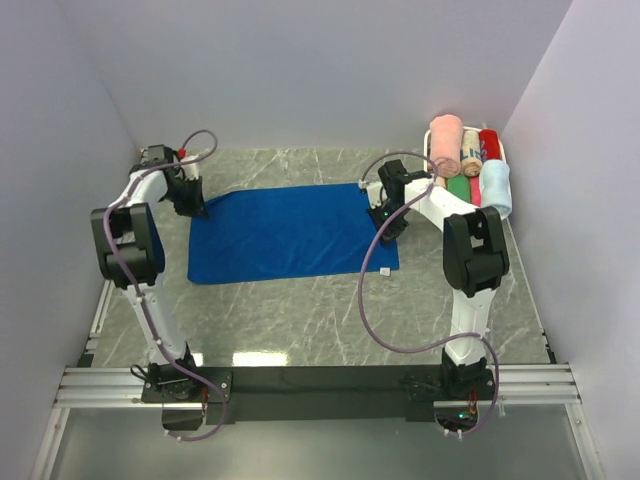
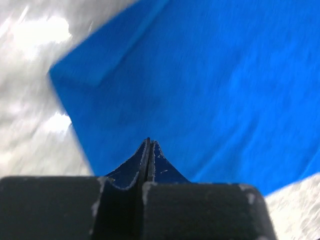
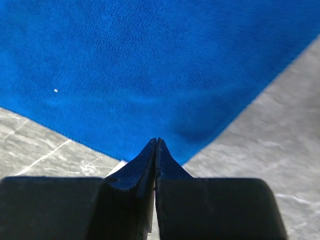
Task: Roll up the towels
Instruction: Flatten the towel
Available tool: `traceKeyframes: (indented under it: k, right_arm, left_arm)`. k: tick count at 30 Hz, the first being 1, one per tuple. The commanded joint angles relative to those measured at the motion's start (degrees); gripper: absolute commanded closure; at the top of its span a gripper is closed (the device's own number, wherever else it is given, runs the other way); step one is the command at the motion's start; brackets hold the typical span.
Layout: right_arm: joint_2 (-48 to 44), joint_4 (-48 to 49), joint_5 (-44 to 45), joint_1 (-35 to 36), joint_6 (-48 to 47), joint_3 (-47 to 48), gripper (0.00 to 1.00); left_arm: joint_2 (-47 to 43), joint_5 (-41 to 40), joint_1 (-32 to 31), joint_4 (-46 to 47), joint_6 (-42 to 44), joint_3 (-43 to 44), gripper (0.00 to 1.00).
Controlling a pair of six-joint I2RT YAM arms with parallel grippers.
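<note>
The royal blue towel [image 1: 285,232] [image 2: 210,80] [image 3: 150,60] lies spread flat on the marble table. My left gripper [image 1: 197,210] [image 2: 149,142] is shut, its tips down at the towel's far left corner. My right gripper [image 1: 386,232] [image 3: 157,140] is shut too, its tips at the towel's right edge by a corner. I see no cloth between either pair of fingers, and the towel is not lifted. The pale blue towel [image 1: 497,186] sits rolled at the back right.
Rolled pink [image 1: 446,143], beige [image 1: 470,152], red [image 1: 489,143] and green [image 1: 458,188] towels are packed beside the pale blue one against the right wall. A white tag [image 3: 117,165] shows under the royal blue towel's edge. Walls close in on the left, back and right.
</note>
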Motion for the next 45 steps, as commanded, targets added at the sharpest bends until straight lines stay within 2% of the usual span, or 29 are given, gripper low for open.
traceKeyframes:
  k: [1,4,12,14,18,22,24,27,28,31,33,38,42,45]
  right_arm:
    - [1.5,-0.2,1.2,0.5,0.9,0.2,0.97]
    - [3.1,-0.4,1.9,0.6,0.8,0.6,0.98]
    - [4.6,-1.5,3.7,0.6,-0.1,0.8,0.99]
    - [4.9,-2.3,4.0,0.5,-0.6,1.2,0.99]
    - [4.8,-3.0,4.4,0.6,-1.3,0.8,0.99]
    - [4.2,-3.4,3.1,0.5,-1.4,0.7,0.98]
    - [2.4,-3.7,1.9,0.4,-1.4,0.6,0.96]
    - [-1.6,-4.2,-0.5,-0.1,-1.9,-0.1,0.96]
    - [-3.6,-4.7,-1.3,-0.4,-2.5,-0.6,0.96]
    - [-6.3,-5.6,-1.3,-1.5,-3.4,-2.3,0.95]
    - [-8.1,-5.9,-0.6,-1.8,-3.8,-3.9,0.96]
    - [-7.1,-5.2,-0.2,-1.8,-3.9,-6.0,0.96]
    - [-4.3,-3.5,-0.5,-1.7,-2.5,-6.5,0.96]
    - [-2.8,-1.1,0.4,-1.2,-2.1,-8.4,0.97]
  left_arm:
    - [4.5,1.3,-1.3,3.2,-3.6,5.6,0.99]
    - [9.8,0.4,-1.4,3.0,-5.1,10.8,0.99]
    - [13.3,-8.2,-1.0,9.6,-8.6,15.5,0.99]
    - [13.1,-10.2,-0.7,12.9,-9.8,16.6,0.94]
    - [14.1,-9.1,-0.2,14.8,-10.3,19.6,0.8]
    - [15.9,-10.5,0.0,12.4,-9.1,24.0,0.78]
    - [14.7,-7.8,0.1,10.1,-8.1,23.4,0.77]
    - [8.6,-0.6,0.3,3.1,-0.5,18.8,0.78]
    - [3.8,1.4,0.3,2.0,3.7,13.7,0.78]
    - [-6.0,1.7,0.2,-1.8,10.1,2.7,0.75]
    - [-9.7,2.0,0.2,-6.3,14.4,-1.6,0.74]
    - [-18.4,0.7,0.3,-9.2,16.9,-13.6,0.87]
    - [-19.7,0.2,0.2,-9.2,15.5,-19.1,0.97]
    - [-20.2,-0.2,0.1,-7.4,14.2,-23.5,0.99]
